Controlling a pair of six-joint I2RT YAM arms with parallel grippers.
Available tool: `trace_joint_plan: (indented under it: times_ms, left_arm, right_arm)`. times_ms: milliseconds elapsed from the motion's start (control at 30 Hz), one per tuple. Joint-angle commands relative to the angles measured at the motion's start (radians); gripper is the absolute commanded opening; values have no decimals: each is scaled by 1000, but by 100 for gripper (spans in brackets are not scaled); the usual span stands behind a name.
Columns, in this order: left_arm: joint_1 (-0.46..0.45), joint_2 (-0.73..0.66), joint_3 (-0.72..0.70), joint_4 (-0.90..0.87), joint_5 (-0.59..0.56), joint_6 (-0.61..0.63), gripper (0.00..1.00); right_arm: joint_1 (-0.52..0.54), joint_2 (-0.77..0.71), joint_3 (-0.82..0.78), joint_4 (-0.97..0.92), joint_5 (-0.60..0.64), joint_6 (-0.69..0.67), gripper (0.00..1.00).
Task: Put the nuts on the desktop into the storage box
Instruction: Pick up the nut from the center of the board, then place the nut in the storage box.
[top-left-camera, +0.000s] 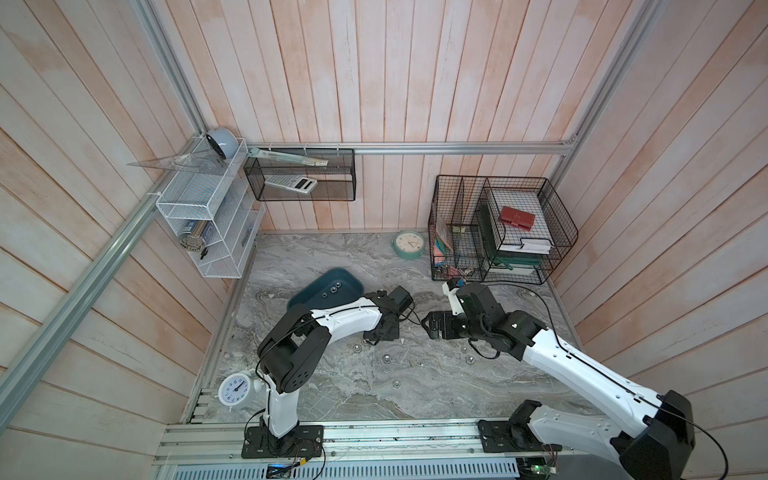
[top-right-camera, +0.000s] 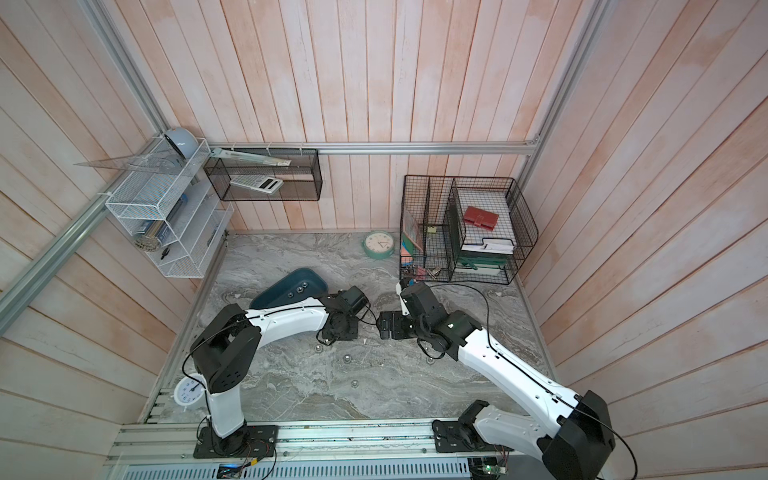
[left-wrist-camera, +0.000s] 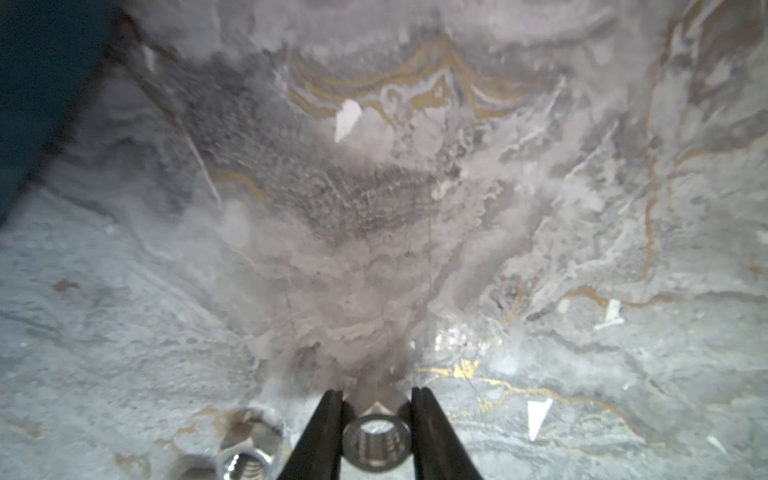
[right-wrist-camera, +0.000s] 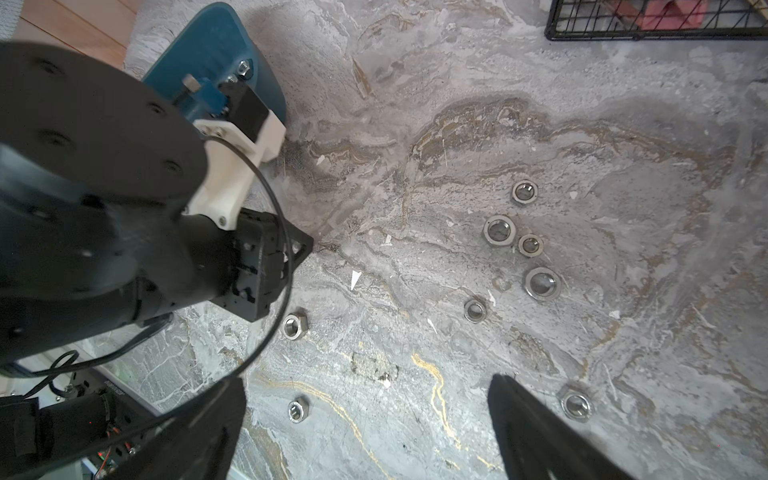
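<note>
The left end effector (left-wrist-camera: 377, 395) squeezes one nut (left-wrist-camera: 376, 442) tight, down at the surface (left-wrist-camera: 124, 332). Another nut (left-wrist-camera: 245, 461) lies just beside it. The right end effector (right-wrist-camera: 365, 399) is wide open and holds nothing. Loose nuts (right-wrist-camera: 498, 230) lie ahead of it. Farther off, past the left end effector, the storage box (top-left-camera: 309, 291) has a few nuts inside.

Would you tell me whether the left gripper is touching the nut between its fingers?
Touching. In the left wrist view, the left gripper has both fingers pressed against the nut, no gap.
</note>
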Motion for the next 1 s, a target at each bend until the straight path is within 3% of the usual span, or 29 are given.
trace_joint_plan:
  times_ms: [0,267,500,767,967]
  left_arm:
    - [41,-73,31,-33,-42,23,31]
    - [167,-156,66,-84,-71,79,31]
    - [336,-180,66,-90,-68,149,31]
    - [495,-153,28,-43,-60,202,31]
    - [560,-99,9,-10,-60,231,32]
  right_arm:
    - [7,32,55,9,-9,-21,98]
    - [8,133,152,30,-39,-58,98]
    - [7,221,235,49,-69,-85,98]
    - [9,325,343,26,-75,-129,98]
    - [9,382,405,16,-65,-153,98]
